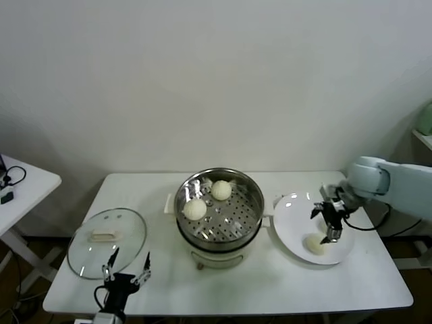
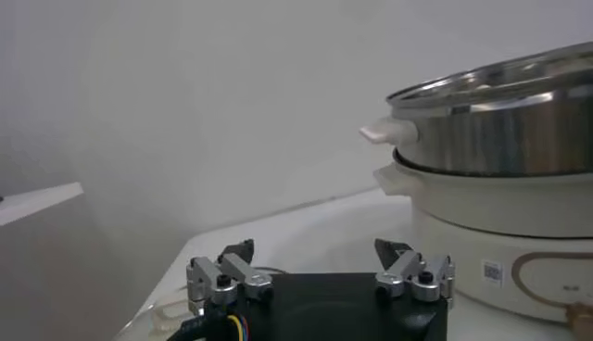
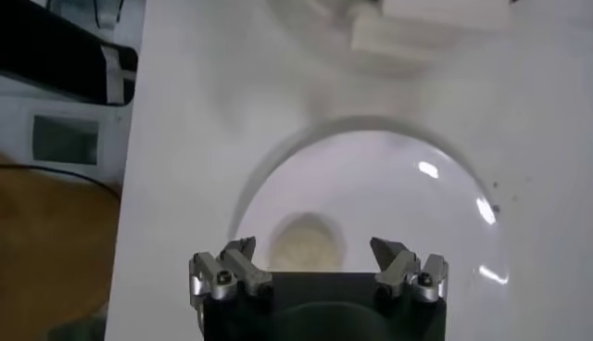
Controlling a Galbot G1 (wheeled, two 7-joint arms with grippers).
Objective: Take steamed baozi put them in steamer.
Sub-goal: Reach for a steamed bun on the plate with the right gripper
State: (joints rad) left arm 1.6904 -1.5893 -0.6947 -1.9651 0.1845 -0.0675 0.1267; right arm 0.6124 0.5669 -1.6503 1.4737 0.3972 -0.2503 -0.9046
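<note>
Table: one white table (image 1: 270, 283) carries everything.
Steamer: one steel steamer (image 1: 219, 233) stands at the table's middle, on a white base.
Lid: one glass lid (image 1: 106, 241) lies flat to the steamer's left.
Plate: one white plate (image 1: 297, 209) lies just right of the steamer.
Right arm: reaches in from the right, bent down over the plate; the right gripper (image 1: 329, 223) hangs above the buns there, jaws spread wide, nothing held.
Left arm: parked low at the table's front edge; the left gripper (image 1: 126, 270) points forward, jaws apart, empty.
Buns: four in sight; two buns (image 1: 195, 209) sit in the steamer's tray, two buns lie on the plate.
</note>
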